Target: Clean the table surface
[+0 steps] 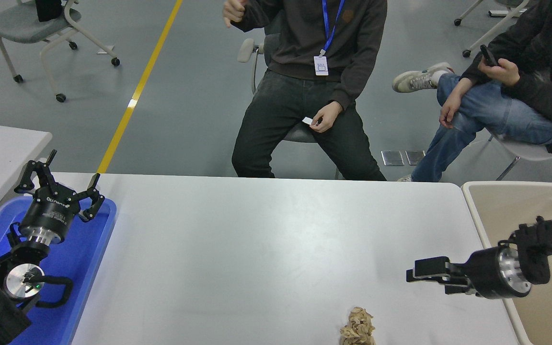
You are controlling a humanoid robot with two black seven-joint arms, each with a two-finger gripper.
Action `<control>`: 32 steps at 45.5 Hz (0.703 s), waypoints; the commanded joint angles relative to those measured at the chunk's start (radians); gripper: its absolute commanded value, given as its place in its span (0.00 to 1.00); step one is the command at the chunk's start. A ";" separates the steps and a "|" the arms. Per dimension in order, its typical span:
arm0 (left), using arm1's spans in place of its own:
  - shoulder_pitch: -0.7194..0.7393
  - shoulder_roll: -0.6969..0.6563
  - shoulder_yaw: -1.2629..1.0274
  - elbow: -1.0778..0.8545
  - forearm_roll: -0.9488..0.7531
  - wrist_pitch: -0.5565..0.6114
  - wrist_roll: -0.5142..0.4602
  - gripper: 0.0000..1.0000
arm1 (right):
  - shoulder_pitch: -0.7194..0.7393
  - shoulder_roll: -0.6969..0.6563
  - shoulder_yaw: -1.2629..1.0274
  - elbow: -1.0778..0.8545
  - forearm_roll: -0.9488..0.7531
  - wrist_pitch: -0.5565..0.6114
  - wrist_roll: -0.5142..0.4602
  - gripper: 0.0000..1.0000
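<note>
The table surface [266, 249] is a wide white-grey top filling the lower picture. A crumpled brown paper ball [357, 328] lies on it at the front edge, right of the middle. My right gripper [419, 277] reaches in from the right, low over the table, up and to the right of the paper ball and apart from it. It points left, seen edge-on, and holds nothing. My left gripper [60, 184] is parked open over the blue tray [89, 268] at the lower left.
A beige bin [515, 206] stands off the table's right end. A smaller white table [3, 148] shows at the left. Two people sit beyond the far edge, one holding a small white card [307, 120], one a phone [488, 56].
</note>
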 commanded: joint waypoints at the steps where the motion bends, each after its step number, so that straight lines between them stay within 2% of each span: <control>1: 0.000 0.000 0.000 0.000 0.000 -0.001 0.000 1.00 | 0.011 0.023 0.014 0.083 -0.012 0.034 -0.115 1.00; 9: 0.000 0.000 0.000 0.000 0.000 -0.001 -0.002 1.00 | 0.012 0.046 0.012 0.077 -0.011 0.042 -0.155 1.00; 17: 0.000 0.000 0.000 0.000 0.000 -0.001 0.000 1.00 | -0.024 0.140 0.004 0.032 0.026 0.033 -0.285 1.00; 32: 0.000 0.000 0.000 0.000 0.000 -0.001 0.000 1.00 | -0.047 0.212 0.032 0.014 0.170 0.034 -0.284 1.00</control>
